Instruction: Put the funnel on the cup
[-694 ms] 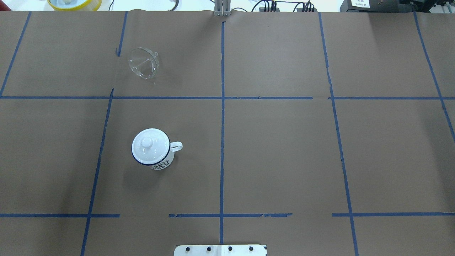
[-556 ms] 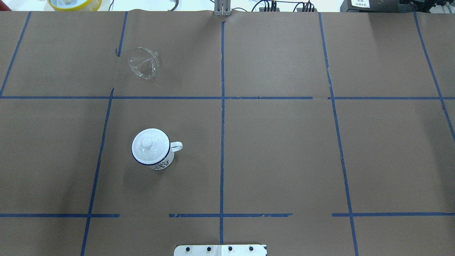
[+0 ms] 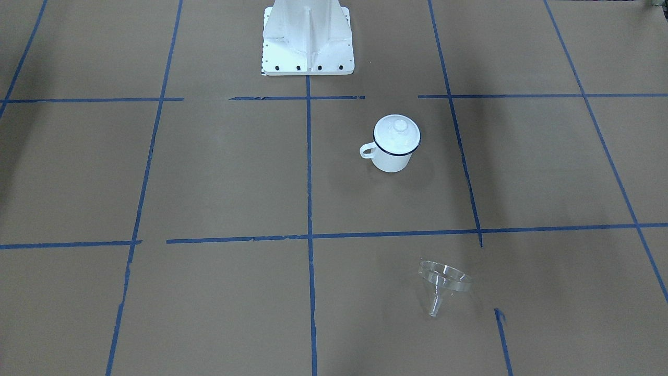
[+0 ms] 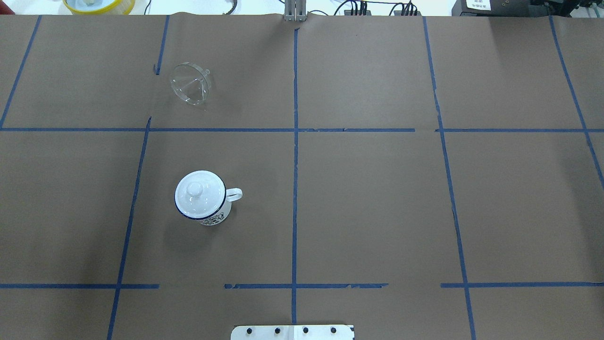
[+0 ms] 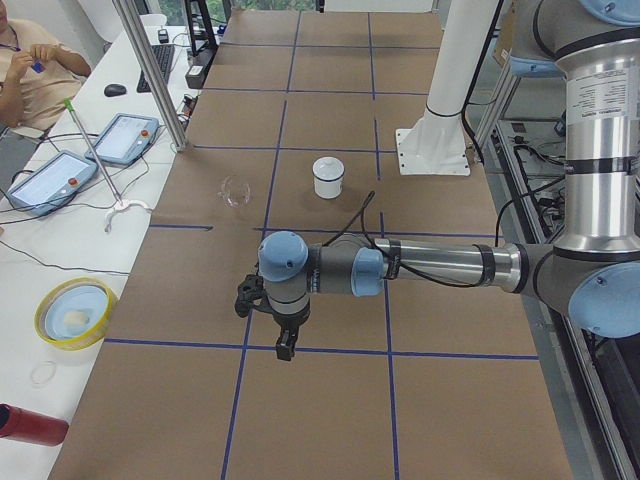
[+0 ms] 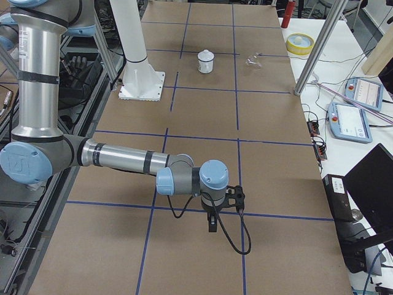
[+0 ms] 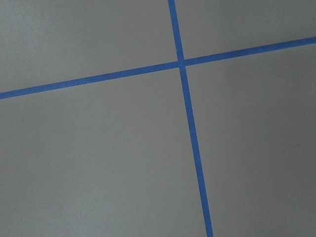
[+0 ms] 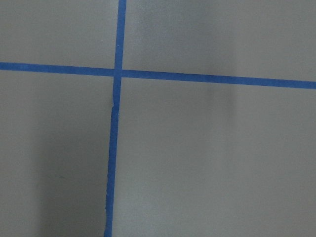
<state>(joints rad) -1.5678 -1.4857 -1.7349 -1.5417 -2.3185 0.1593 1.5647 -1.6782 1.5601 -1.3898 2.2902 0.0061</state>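
Nothing done — funnel [image 4: 190, 85] lies upper left, lid [image 4: 198, 193] caps cup [image 4: 216, 217]; fingers of left gripper [image 5: 285, 345], right gripper [image 6: 212, 223] — cannot tell

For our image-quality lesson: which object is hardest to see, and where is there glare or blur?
Overhead exterior: the small clear funnel nearly vanishes against brown paper; soft glare on the white knobbed lid. Wrist views: slightly soft blue tape lines.
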